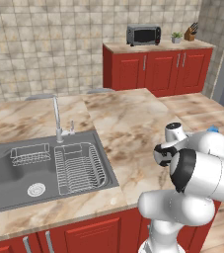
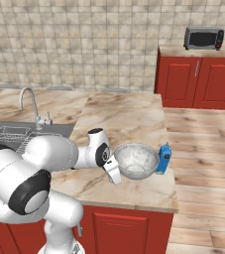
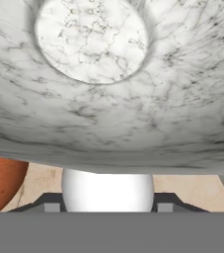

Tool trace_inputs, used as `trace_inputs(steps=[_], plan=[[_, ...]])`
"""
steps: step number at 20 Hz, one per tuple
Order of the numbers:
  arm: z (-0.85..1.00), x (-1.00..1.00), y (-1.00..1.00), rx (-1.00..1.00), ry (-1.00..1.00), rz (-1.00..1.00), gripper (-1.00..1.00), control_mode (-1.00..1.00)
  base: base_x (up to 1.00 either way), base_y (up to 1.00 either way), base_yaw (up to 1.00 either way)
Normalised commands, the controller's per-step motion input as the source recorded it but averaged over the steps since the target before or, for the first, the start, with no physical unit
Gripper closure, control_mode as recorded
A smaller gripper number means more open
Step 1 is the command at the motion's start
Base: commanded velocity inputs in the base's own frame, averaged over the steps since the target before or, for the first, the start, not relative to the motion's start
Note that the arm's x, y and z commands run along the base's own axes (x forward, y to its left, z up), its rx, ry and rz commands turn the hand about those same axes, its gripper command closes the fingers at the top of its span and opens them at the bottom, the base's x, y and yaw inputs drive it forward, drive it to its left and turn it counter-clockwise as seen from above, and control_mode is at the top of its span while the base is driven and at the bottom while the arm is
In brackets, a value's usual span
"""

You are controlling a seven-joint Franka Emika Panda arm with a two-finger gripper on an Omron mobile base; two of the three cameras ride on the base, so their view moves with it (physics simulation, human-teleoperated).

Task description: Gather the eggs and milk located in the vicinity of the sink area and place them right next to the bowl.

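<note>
Close by, speckled bowl [image 2: 136, 161] on the tabletop [image 2: 124, 119] with nothing inside, blue milk [image 2: 164, 158] touching its right, egg [image 3: 2, 183] beside its rim, pincer [image 2: 115, 176] state impossible to tell.

Both base views look down across the counter [image 1: 133, 123]; the hand view sits seemingly almost against the bowl [image 3: 108, 99].

A: From the left base view, the arm covers the milk [image 1: 212, 129] except its blue top.

B: In the hand view the egg [image 3: 2, 183] is cut by the left edge, beside the bowl [image 3: 108, 99], whose rim runs off frame. The end effector [image 3: 107, 207] fingertips barely show.
</note>
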Motion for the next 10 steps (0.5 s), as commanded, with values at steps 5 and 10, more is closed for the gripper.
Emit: trace_inputs(steps=[5, 10], plan=[[0.0, 0.0, 0.0, 0.0, 0.0, 0.0, -1.0, -1.0, 0.0, 0.0, 0.0], [0.18, 0.0, 0.04, 0.0, 0.0, 0.0, -1.0, -1.0, 0.0, 0.0, 0.0]])
